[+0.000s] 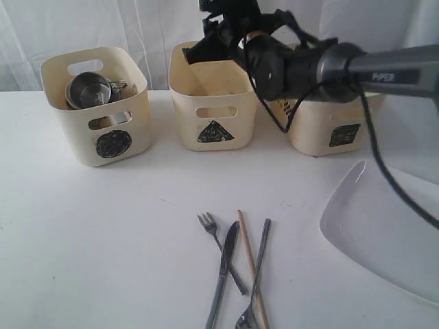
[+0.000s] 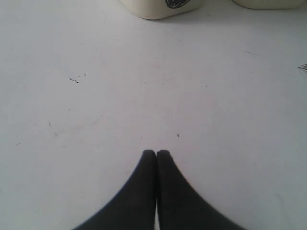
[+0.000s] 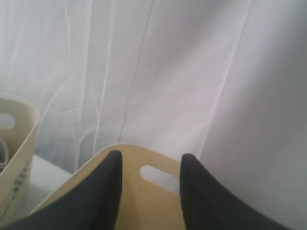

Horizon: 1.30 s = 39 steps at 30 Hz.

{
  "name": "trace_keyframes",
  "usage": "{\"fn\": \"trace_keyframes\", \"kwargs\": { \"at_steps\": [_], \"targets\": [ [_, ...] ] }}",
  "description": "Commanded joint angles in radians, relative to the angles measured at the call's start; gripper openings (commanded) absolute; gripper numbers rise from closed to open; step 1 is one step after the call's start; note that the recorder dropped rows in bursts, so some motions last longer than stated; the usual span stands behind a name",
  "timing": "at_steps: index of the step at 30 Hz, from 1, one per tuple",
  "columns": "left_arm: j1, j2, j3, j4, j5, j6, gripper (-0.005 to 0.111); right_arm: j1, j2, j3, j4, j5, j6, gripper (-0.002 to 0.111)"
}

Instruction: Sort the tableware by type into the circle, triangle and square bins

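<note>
The right fingers (image 3: 108, 191) hang spread, apparently empty, over the triangle bin (image 1: 206, 103) by the counter (image 1: 103, 226)'s far edge for dropping, while the left fingers (image 2: 141, 191) wait pressed together, parked clear.

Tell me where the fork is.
Exterior view: the fork lies in front of the triangle bin, just left of the knife, which crosses its handle.

I have bare table (image 1: 89, 240) front left to pass over. The cutlery (image 1: 236, 267) crowds the front middle and the plate (image 1: 384, 226) the front right. The right arm (image 1: 329, 68) stretches over the square bin (image 1: 322, 130) and triangle bin (image 1: 206, 103), barring both mouths; the circle bin (image 1: 75, 130) is open from above.
</note>
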Motion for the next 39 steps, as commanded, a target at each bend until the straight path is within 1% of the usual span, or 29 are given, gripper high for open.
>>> {"fn": "trace_keyframes", "kwargs": {
  "at_steps": [1,2,3,4,5,11,15,18,21,24,27,29,30,32,33,34,36,39],
  "targets": [
    [0.005,-0.004,0.011,0.0,0.03,-0.001,0.0,-0.016,-0.17,-0.009,0.005,0.461,0.005,0.031],
    [0.005,-0.004,0.011,0.0,0.03,-0.001,0.0,-0.017,-0.199,-0.005,0.005,0.563,0.013,0.024],
    [0.005,-0.004,0.011,0.0,0.03,-0.001,0.0,-0.017,-0.226,0.009,0.003,0.634,0.013,0.015],
    [0.005,-0.004,0.011,0.0,0.03,-0.001,0.0,-0.02,-0.247,0.025,-0.005,0.668,0.013,0.005],
    [0.005,-0.004,0.011,0.0,0.03,-0.001,0.0,-0.025,-0.271,0.051,-0.008,0.692,0.02,0.0],
    [0.005,-0.004,0.011,0.0,0.03,-0.001,0.0,-0.051,-0.441,0.299,-0.028,0.699,0.275,0.0],
    [0.005,-0.004,0.011,0.0,0.03,-0.001,0.0,-0.031,-0.606,0.542,-0.026,0.663,0.39,0.0],
    [0.005,-0.004,0.011,0.0,0.03,-0.001,0.0,0.04,-0.742,0.709,0.001,0.653,0.427,0.0],
    [0.005,-0.004,0.011,0.0,0.03,-0.001,0.0,0.172,-0.872,0.825,0.03,0.684,0.427,0.0],
    [0.005,-0.004,0.011,0.0,0.03,-0.001,0.0,0.32,-0.937,0.864,0.112,0.728,0.427,0.0],
    [0.005,-0.004,0.011,0.0,0.03,-0.001,0.0,0.43,-0.925,0.866,0.13,0.74,0.437,0.0],
    [0.005,-0.004,0.011,0.0,0.03,-0.001,0.0,0.457,-0.882,0.866,0.117,0.735,0.437,0.0],
    [0.005,-0.004,0.011,0.0,0.03,-0.001,0.0,0.46,-0.848,0.866,0.086,0.735,0.437,0.0],
    [0.005,-0.004,0.011,0.0,0.03,-0.001,0.0,0.444,-0.767,0.862,-0.044,0.73,0.476,0.0],
    [0.005,-0.004,0.011,0.0,0.03,-0.001,0.0,0.425,-0.704,0.852,-0.173,0.743,0.54,0.0],
    [0.005,-0.004,0.011,0.0,0.03,-0.001,0.0,0.404,-0.663,0.84,-0.263,0.765,0.619,0.0],
    [0.005,-0.004,0.011,0.0,0.03,0.002,0.0,0.365,-0.573,0.79,-0.48,0.88,0.769,0.0],
    [0.005,-0.004,0.011,0.0,0.03,0.002,0.0,0.33,-0.504,0.709,-0.737,1.069,0.881,0.0]
  ]
}}
